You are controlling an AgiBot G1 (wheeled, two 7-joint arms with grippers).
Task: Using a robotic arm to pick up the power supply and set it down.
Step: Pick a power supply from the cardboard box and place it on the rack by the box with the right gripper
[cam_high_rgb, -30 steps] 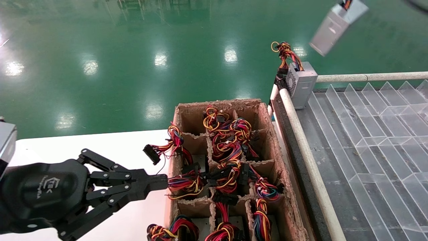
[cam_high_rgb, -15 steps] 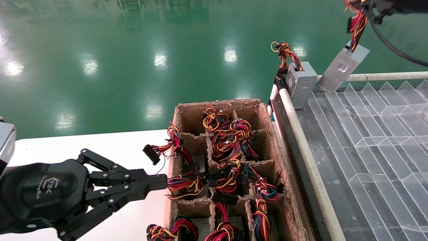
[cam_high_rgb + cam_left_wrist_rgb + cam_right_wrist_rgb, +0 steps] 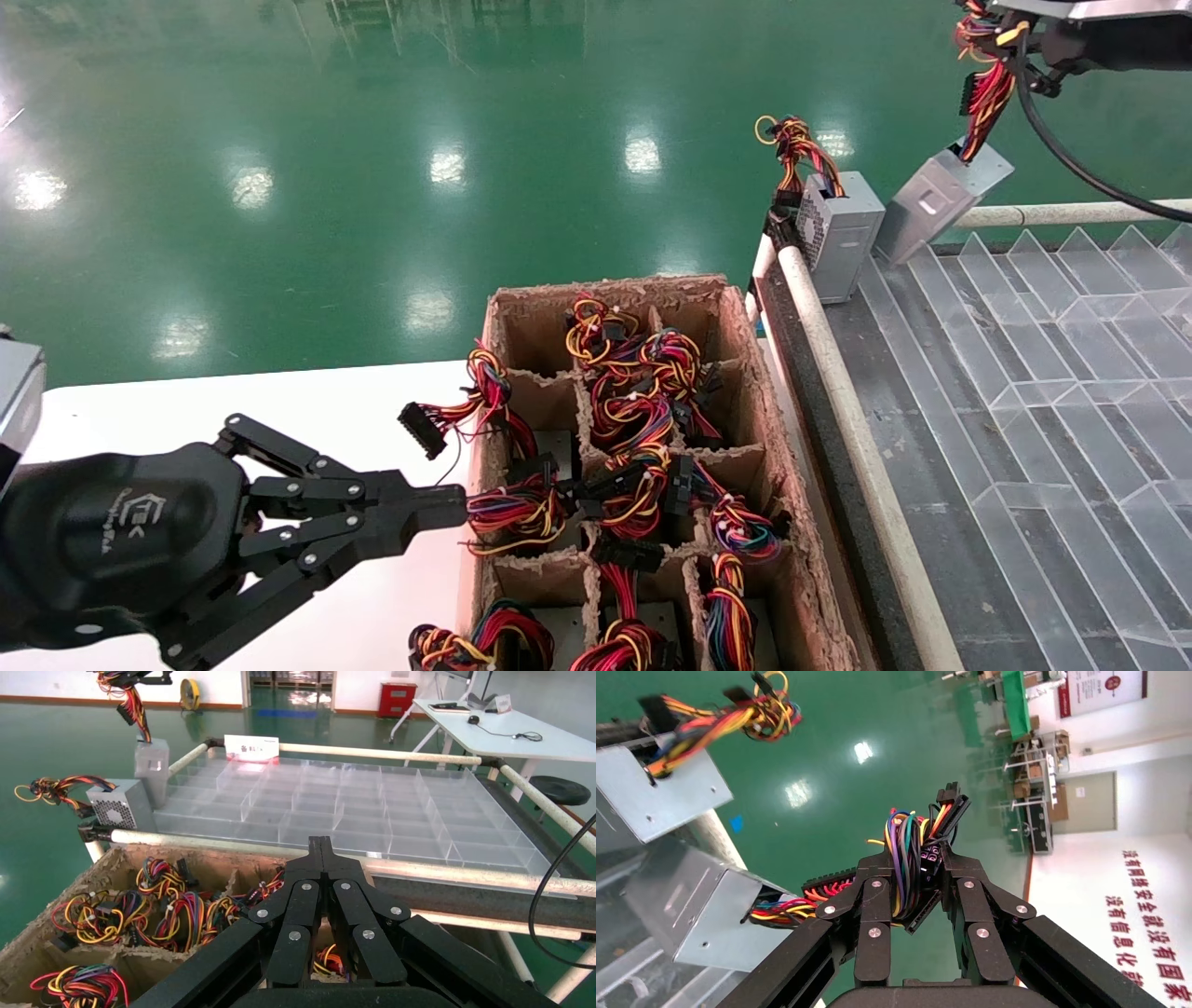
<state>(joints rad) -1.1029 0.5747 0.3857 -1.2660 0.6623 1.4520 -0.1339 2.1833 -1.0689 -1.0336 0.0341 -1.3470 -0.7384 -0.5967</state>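
Closest to us, our left end effector (image 3: pixel 438 511) is parked over the white tabletop (image 3: pixel 279 391), fingers clenched on nothing, tips hovering above the near edge of the cardboard crate (image 3: pixel 745 326). The crate's cells are stuffed with loose wire bundles (image 3: pixel 633 410), and we'd guess more supplies are buried under them, though only bits of grey show.

Past the crate is the clear divider tray (image 3: pixel 1024 373) with its white pipe rail (image 3: pixel 838 391). 1 vented grey box (image 3: pixel 838 233) already stands upright in the far corner cell by the rail.

Farthest out, our right end effector (image 3: pixel 916 881) is grasping the wire bundle of the power supply (image 3: pixel 936 200), not the metal case itself. The box hangs tilted from its wires, lower corner down at the tray's far edge, just beside the vented box. Hard to tell from here whether that corner is touching the tray yet.

So the pick-up looks done and the carry pretty much done too. What's left, as we read it: get the box sitting in the cell next to the first one, then let go of the wires.
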